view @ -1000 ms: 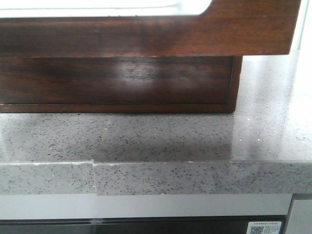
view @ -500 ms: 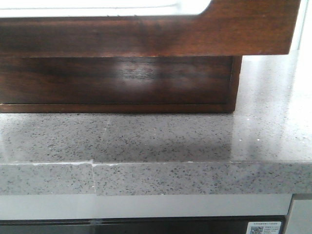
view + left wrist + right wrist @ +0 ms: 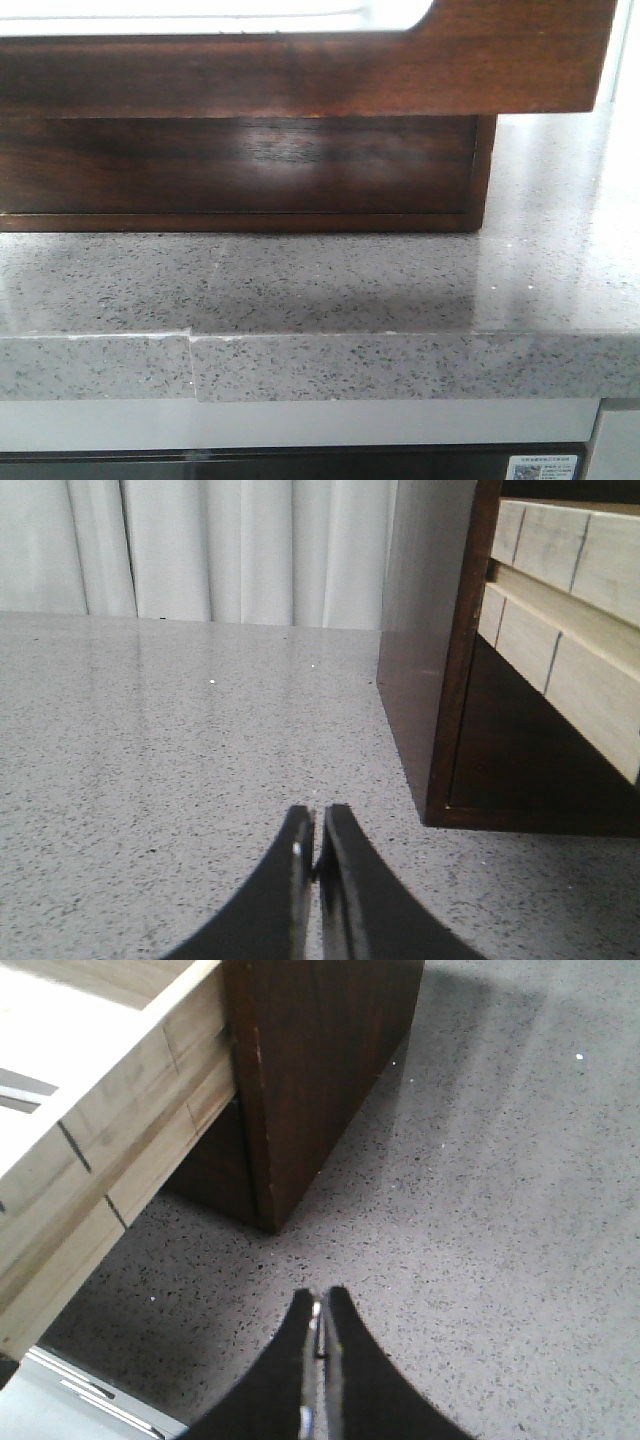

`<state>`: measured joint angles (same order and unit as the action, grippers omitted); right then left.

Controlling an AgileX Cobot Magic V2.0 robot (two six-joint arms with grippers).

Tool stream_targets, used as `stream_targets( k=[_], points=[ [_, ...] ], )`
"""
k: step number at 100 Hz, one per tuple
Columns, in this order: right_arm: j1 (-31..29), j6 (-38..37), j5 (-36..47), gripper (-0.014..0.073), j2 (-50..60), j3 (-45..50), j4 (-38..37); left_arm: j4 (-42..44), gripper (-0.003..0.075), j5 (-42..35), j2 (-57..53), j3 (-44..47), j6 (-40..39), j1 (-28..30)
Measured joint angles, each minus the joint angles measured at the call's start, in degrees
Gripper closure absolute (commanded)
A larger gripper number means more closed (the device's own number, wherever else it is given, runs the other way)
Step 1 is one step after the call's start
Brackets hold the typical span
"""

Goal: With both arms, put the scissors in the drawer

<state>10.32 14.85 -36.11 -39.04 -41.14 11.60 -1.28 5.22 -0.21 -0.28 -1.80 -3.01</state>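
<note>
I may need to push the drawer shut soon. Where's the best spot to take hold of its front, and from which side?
Probably the top rim of the drawer front, at the broad rounded cut-out, coming from the front over the counter. The drawer stands pulled out past the cabinet, so its front is exposed. Both the left gripper and right gripper are shut; open one first.

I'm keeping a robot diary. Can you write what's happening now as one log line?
drawer: pulled out | scissors: not seen | left gripper: shut, empty, above counter | right gripper: shut, empty
</note>
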Motion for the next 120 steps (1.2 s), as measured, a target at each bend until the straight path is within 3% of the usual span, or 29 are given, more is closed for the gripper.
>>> stream_targets(
  k=[26, 120],
  points=[
    [0.0, 0.0, 0.0, 0.0662, 0.0, 0.0, 0.0, 0.4, 0.0741, -0.1, 0.0, 0.0, 0.0, 3.7],
    [0.0, 0.0, 0.0, 0.0662, 0.0, 0.0, 0.0, 2.4, 0.0741, -2.3, 0.0, 0.0, 0.0, 0.6]
  ],
)
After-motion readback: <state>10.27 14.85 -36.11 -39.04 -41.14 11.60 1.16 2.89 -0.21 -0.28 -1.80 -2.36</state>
